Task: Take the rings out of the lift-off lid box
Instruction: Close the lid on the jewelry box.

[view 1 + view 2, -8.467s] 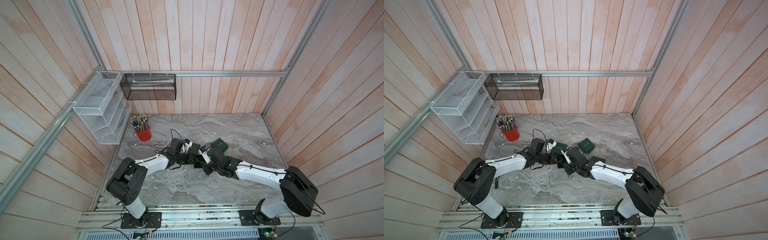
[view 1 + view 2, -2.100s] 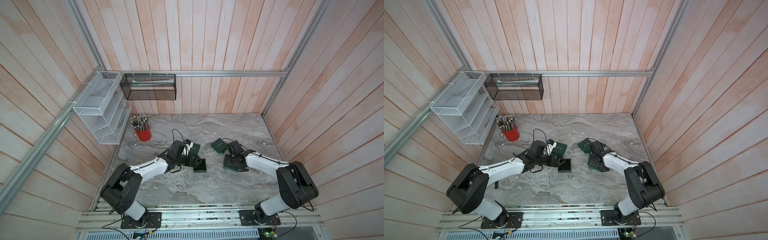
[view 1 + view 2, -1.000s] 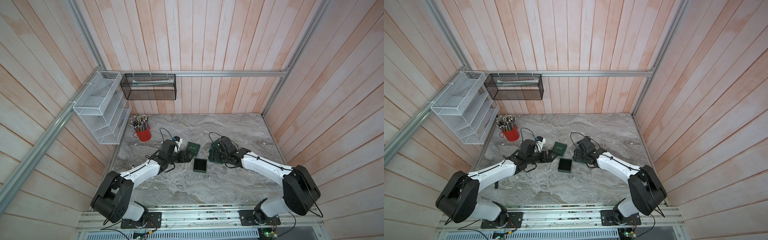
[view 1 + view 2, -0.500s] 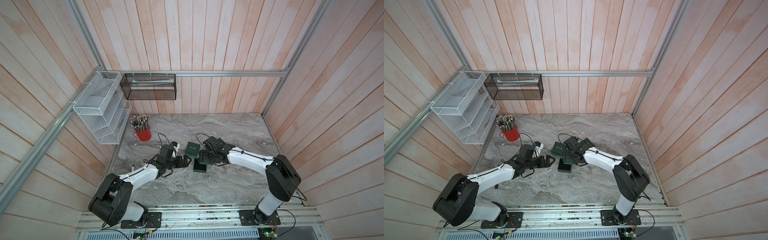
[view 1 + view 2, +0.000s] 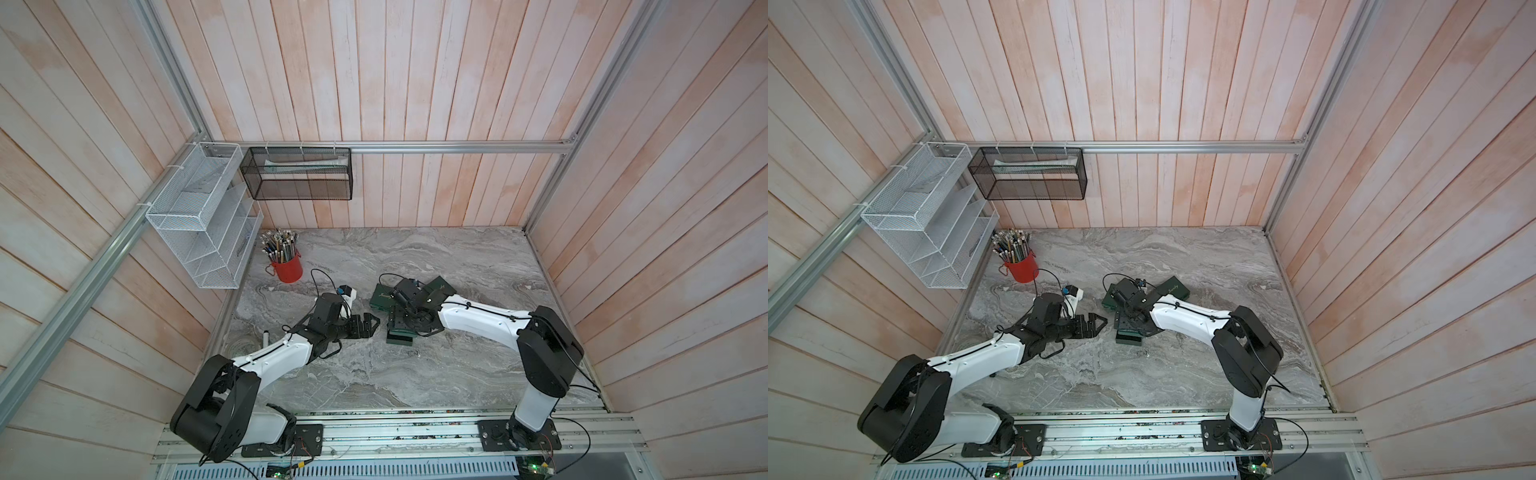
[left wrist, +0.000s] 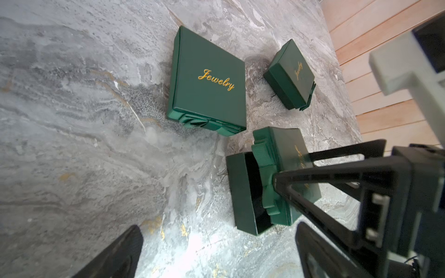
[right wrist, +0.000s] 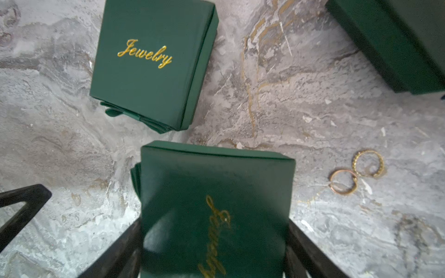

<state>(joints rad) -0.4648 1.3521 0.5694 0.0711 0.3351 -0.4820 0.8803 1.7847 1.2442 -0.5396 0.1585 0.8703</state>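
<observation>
Now pinches green lid (image 7: 216, 183), gold "Jewelry" script, in right gripper (image 7: 214, 240); spreads left gripper (image 5: 371, 327), empty; 2 rings (image 7: 355, 173) just beside right gripper.

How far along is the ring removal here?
Done: two rings lie on the marble, outside the open box base. In hand: the right gripper holds the lid above that base. Remaining: seemingly nothing; the base's visible interior looks empty, left gripper open.

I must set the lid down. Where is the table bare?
Bare: the grey marble table from the three dark green boxes to the near metal rail, and the far strip from the red pencil cup to the right wooden wall. Crowded around those boxes: two thin golden rings, the left gripper and right gripper holding a green lid.
</observation>
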